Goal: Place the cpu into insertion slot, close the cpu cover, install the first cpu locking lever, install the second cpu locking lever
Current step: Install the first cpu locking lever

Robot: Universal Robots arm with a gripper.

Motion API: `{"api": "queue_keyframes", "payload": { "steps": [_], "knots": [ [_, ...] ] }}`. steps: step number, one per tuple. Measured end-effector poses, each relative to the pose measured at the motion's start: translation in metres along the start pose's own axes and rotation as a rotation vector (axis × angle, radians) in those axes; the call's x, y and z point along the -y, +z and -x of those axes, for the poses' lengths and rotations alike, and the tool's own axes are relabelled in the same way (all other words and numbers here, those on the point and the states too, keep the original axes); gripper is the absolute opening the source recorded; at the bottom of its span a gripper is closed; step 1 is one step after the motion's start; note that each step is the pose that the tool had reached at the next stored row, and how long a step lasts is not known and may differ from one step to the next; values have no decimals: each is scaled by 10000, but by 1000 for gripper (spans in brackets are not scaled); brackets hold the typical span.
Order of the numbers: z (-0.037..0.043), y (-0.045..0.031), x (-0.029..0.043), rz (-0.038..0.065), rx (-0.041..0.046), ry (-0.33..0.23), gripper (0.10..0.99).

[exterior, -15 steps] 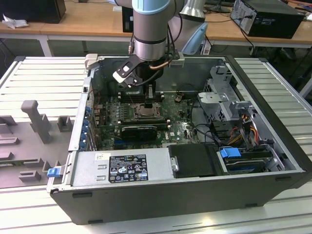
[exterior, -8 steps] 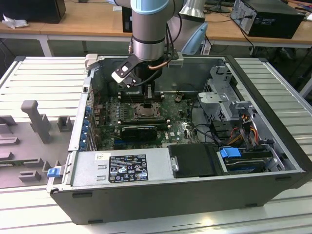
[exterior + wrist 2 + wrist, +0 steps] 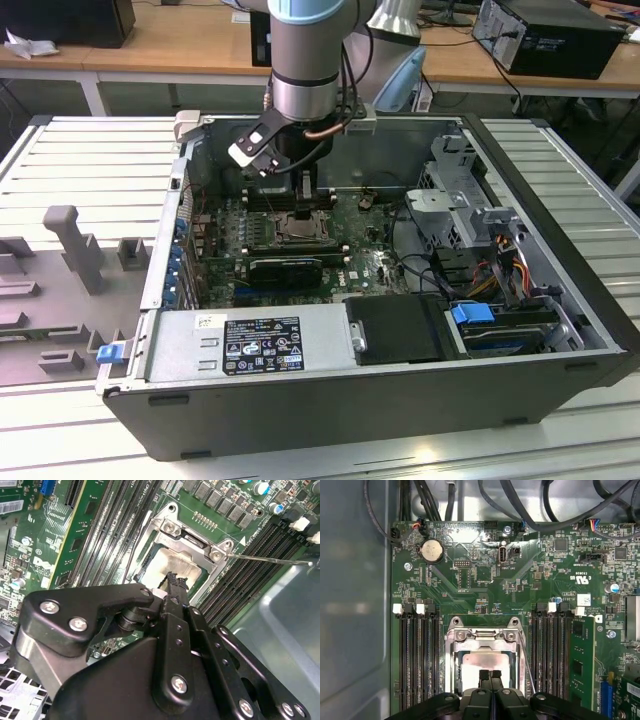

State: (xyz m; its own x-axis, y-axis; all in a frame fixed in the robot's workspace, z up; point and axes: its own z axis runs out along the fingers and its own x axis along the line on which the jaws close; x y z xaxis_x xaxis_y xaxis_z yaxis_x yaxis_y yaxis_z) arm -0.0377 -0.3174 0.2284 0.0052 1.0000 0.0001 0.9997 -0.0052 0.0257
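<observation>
The arm reaches down into the open case (image 3: pixel 560 200) on the slatted counter (image 3: pixel 90 160). Its end effector (image 3: pixel 305 195) sits over the slot (image 3: pixel 300 228) in the middle of the green board (image 3: pixel 485 575). In both wrist views the end effector (image 3: pixel 490 674) (image 3: pixel 175 580) is closed, fingertips pressed together with nothing between them, right at the pale top of the cpu (image 3: pixel 472 662) (image 3: pixel 167 562). The cpu lies in the slot, and the metal cover (image 3: pixel 482 636) (image 3: pixel 192 542) is down around it. A thin wire lever (image 3: pixel 270 559) (image 3: pixel 526 655) runs along beside the slot. On the power supply is a black-and-white label (image 3: pixel 262 345), its print beyond my reading. The board has a small white sticker (image 3: pixel 583 599) near the memory slots (image 3: pixel 417 655), and a coin battery (image 3: pixel 432 551).
</observation>
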Motion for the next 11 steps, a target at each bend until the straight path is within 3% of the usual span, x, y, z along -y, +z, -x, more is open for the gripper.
{"api": "queue_keyframes", "payload": {
  "steps": [11],
  "knots": [
    [0, -72, -2, 0, 0, 0, 106]
  ]
}}
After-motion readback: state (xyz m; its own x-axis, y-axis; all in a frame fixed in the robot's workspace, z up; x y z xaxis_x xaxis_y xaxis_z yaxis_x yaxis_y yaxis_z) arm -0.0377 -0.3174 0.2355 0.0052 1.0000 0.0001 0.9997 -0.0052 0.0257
